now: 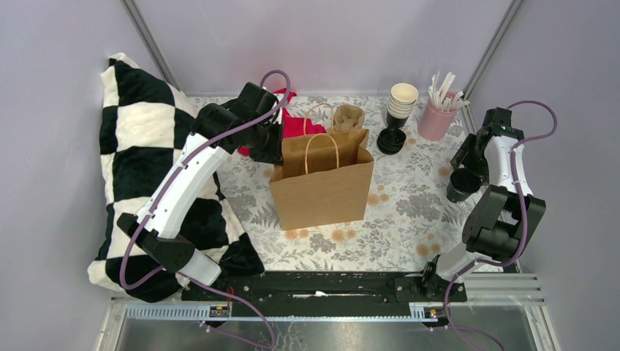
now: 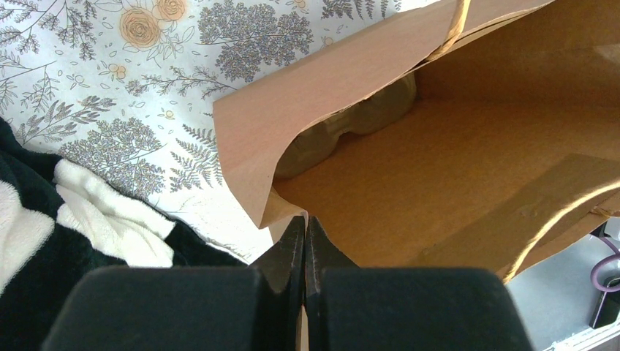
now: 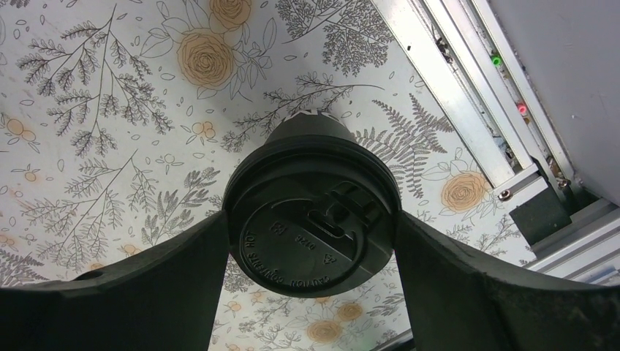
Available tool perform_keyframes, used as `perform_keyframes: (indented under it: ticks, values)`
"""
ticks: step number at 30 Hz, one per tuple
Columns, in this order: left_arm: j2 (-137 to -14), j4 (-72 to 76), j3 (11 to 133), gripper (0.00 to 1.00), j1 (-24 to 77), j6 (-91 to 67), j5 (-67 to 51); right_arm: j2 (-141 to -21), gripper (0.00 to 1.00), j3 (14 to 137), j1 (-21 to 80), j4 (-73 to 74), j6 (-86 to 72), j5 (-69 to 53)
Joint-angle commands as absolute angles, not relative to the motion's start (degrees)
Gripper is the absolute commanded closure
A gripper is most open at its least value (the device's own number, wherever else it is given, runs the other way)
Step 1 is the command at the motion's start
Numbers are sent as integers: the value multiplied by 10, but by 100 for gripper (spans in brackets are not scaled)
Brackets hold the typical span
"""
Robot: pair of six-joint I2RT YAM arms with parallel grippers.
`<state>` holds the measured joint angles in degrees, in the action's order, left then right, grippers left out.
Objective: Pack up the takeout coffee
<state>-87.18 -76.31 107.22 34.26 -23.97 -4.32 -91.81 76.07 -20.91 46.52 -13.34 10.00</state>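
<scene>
The takeout coffee, a small cup with a round black lid [image 3: 314, 227], sits between the fingers of my right gripper [image 3: 312, 245], which press on both sides of the lid. In the top view the cup [image 1: 460, 185] is at the table's right edge under my right gripper [image 1: 468, 175]. A brown paper bag [image 1: 322, 186] with twine handles stands open in the middle. My left gripper [image 1: 272, 150] is at the bag's back left corner. In the left wrist view it [image 2: 305, 219] is shut on the bag's rim [image 2: 252, 205]. A pulp cup carrier [image 2: 351, 124] lies inside the bag.
A stack of lidless paper cups [image 1: 402, 99], black lids [image 1: 391, 140] and a pink cup of white sticks [image 1: 437, 117] stand at the back right. A checkered cushion [image 1: 139, 161] fills the left side. Red cloth [image 1: 300, 124] and another pulp cup carrier [image 1: 349, 115] lie behind the bag.
</scene>
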Motion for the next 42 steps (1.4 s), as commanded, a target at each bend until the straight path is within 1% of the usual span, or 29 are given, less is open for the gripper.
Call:
perform_keyframes:
  ticks: [1, 6, 13, 19, 25, 29, 33, 37, 42]
  values:
    - [-875, -778, 1070, 100, 341, -236, -50, -890, 19, 772, -205, 475, -135, 110]
    - [-874, -777, 1066, 100, 341, -236, -50, -879, 21, 767, -205, 473, -137, 100]
    - [-866, -772, 1058, 100, 341, -234, -51, -858, 21, 762, -205, 473, -139, 96]
    - [-863, -769, 1058, 100, 341, -234, -49, -821, 21, 774, -205, 493, -141, 66]
    - [-863, -765, 1068, 100, 341, -237, -43, -745, 22, 799, -205, 510, -133, -39]
    - [-862, -755, 1065, 100, 341, -243, -43, -703, 25, 822, -197, 516, -147, -167]
    - [-853, -737, 1058, 100, 341, -251, -39, -674, 26, 844, -167, 509, -175, -248]
    - [-838, -715, 1045, 100, 341, -262, -36, -681, 26, 909, -113, 516, -174, -311]
    - [-804, -666, 1005, 100, 341, -276, -37, -717, 26, 1036, -31, 522, -176, -362]
